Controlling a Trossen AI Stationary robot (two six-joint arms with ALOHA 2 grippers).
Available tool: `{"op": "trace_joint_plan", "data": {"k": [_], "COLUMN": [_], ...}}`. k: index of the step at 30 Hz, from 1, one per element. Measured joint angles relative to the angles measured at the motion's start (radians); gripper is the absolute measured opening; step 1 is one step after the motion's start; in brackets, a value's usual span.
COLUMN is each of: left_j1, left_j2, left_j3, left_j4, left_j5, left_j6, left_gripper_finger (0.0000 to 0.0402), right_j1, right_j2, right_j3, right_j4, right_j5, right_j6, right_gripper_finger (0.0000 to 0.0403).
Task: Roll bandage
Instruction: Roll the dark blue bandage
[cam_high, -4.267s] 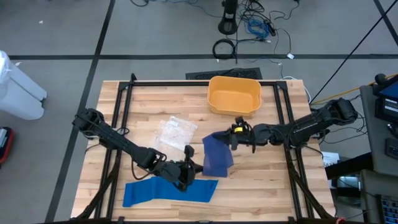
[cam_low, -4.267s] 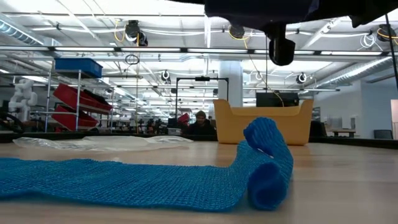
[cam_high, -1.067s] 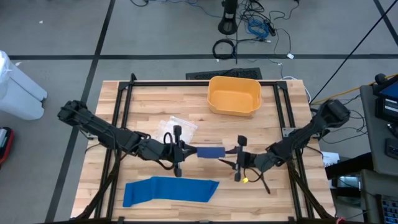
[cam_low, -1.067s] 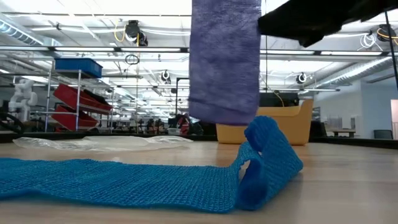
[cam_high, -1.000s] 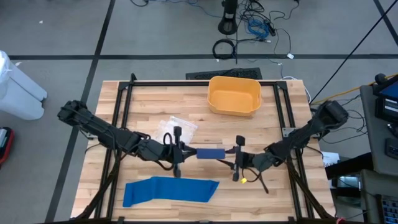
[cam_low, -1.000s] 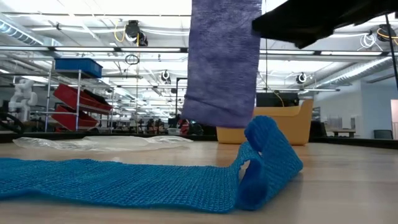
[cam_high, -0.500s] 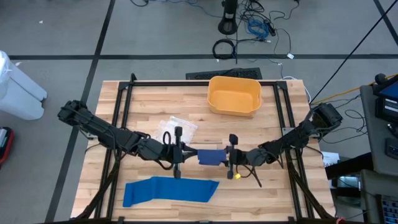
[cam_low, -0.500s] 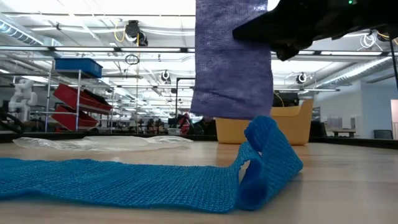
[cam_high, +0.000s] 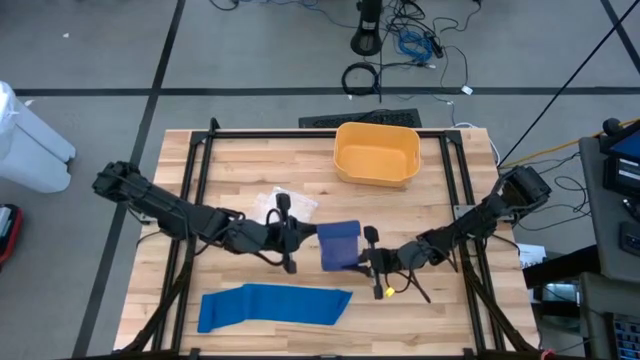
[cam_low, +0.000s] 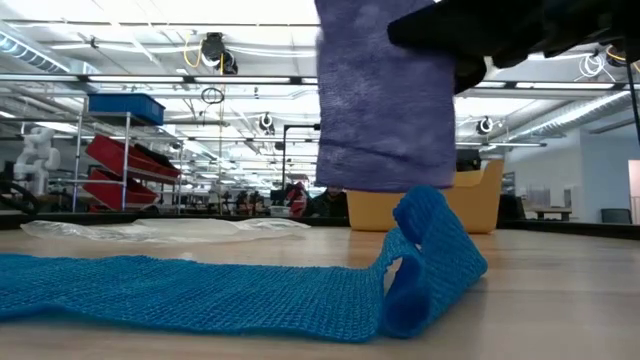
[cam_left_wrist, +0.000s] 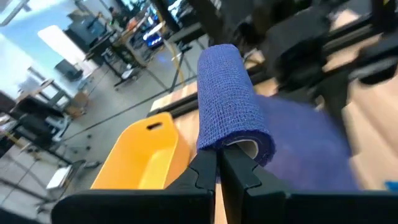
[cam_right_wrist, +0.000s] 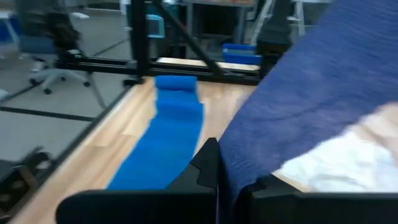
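Gripping both ends, jaws of left gripper (cam_high: 296, 240) and right gripper (cam_high: 362, 257), purple crinkled bandage (cam_high: 338, 245) half-rolled.

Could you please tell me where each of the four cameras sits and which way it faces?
High view: overhead, straight down on both arms, left gripper and right gripper.
Low view: table height, level across the light blue bandage.
Left wrist view: past shut jaws to the dark blue bandage and yellow bin.
Right wrist view: past its jaws.
All four share the dark blue bandage.
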Motion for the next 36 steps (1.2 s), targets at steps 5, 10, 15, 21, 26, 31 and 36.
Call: {"op": "trace_joint_plan", "data": {"k": [5, 10, 15, 21, 26, 31, 36], "left_j1": [0.025, 0.025, 0.025, 0.025, 0.025, 0.012, -0.012], "left_j2": [0.000, 0.000, 0.007, 0.075, 0.130, 0.164, 0.166], "left_j3": [0.000, 0.000, 0.000, 0.000, 0.000, 0.000, 0.000], "left_j4": [-0.040, -0.061, -0.066, -0.070, -0.058, -0.023, -0.019], "left_j5": [0.013, 0.019, 0.018, 0.019, 0.043, 0.072, 0.072], "left_j6": [-0.006, -0.026, -0.043, -0.060, -0.063, -0.066, -0.086], "left_gripper_finger": [0.0005, 0.0005, 0.0005, 0.0005, 0.0005, 0.0005, 0.0005], "right_j1": [0.018, 0.028, 0.017, -0.015, -0.054, -0.116, -0.167], "right_j2": [0.000, 0.000, -0.033, -0.116, -0.198, -0.260, -0.267], "right_j3": [0.000, 0.000, 0.000, 0.000, 0.000, 0.000, 0.000], "right_j4": [0.068, 0.215, 0.240, 0.245, 0.220, 0.118, 0.107], "right_j5": [-0.062, -0.104, -0.105, -0.105, -0.105, -0.100, -0.094], "right_j6": [0.030, 0.029, 0.068, 0.152, 0.221, 0.307, 0.437], "right_gripper_finger": [0.0000, 0.0000, 0.0000, 0.0000, 0.0000, 0.0000, 0.0000]}}
